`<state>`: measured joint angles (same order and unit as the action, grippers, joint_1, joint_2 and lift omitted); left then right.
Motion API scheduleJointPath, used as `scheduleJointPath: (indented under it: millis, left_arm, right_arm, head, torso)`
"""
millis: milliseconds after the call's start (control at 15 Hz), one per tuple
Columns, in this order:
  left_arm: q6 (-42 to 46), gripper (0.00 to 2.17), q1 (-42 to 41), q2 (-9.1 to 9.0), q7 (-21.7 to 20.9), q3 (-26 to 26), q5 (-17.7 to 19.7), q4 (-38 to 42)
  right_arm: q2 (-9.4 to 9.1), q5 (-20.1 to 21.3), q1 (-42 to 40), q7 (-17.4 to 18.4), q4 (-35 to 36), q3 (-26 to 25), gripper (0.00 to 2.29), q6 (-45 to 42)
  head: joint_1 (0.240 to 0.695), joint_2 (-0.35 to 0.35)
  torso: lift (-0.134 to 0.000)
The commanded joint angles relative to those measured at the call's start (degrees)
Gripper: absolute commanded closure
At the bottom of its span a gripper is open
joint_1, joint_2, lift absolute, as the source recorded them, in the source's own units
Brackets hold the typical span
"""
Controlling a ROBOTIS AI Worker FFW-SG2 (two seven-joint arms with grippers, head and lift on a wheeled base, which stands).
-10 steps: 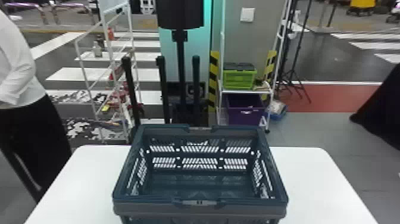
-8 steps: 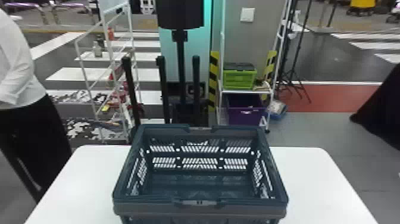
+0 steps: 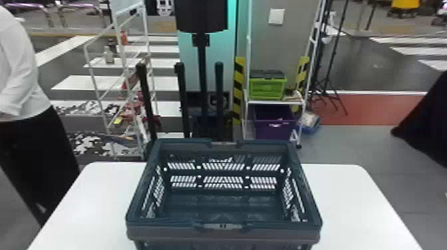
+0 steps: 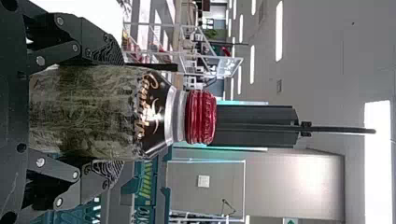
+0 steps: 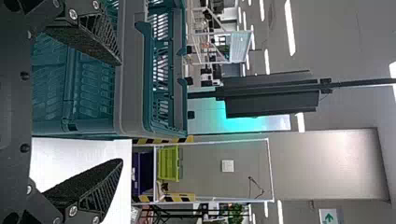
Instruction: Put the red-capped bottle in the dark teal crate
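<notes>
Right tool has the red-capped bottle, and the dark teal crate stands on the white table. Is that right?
Wrong side: the left wrist view shows the left tool gripping the red-capped bottle. The dark teal crate does stand on the white table.

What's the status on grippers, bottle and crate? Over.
Left gripper closed on red-capped bottle, cap up. Right gripper open, empty. Dark teal crate open-topped on white table; no obstruction seen above it.

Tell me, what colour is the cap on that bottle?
The cap is a shiny red, seen best in the left wrist view.
</notes>
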<state>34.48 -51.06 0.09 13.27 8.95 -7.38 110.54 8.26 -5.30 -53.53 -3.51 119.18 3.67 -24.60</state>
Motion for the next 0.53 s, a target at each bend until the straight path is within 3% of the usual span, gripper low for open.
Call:
scheduleJointPath:
  millis: [0, 133, 467]
  left_arm:
    - [-0.17, 2.09, -0.09, -0.24, 0.00, -0.16, 0.00, 0.82]
    - [-2.63, 2.09, -0.18, -0.24, -0.88, -1.13, 0.18, 4.43]
    - [-24.25, 2.09, 4.74, -0.24, -6.68, -8.34, 2.29, 18.84]
  right_arm:
    - [0.00, 0.03, -0.17, 0.00, 0.18, -0.07, 0.15, -0.04]
    - [0.00, 0.03, -0.43, 0.00, 0.44, -0.07, 0.15, -0.04]
    - [-0.09, 0.03, -0.79, 0.00, 0.61, -0.15, 0.15, -0.40]
  head:
    - [0.499, 0.000]
    - [0.499, 0.000]
    - [0.499, 0.000]
  torso:
    - [0.000]
    - [0.000]
    - [0.000]
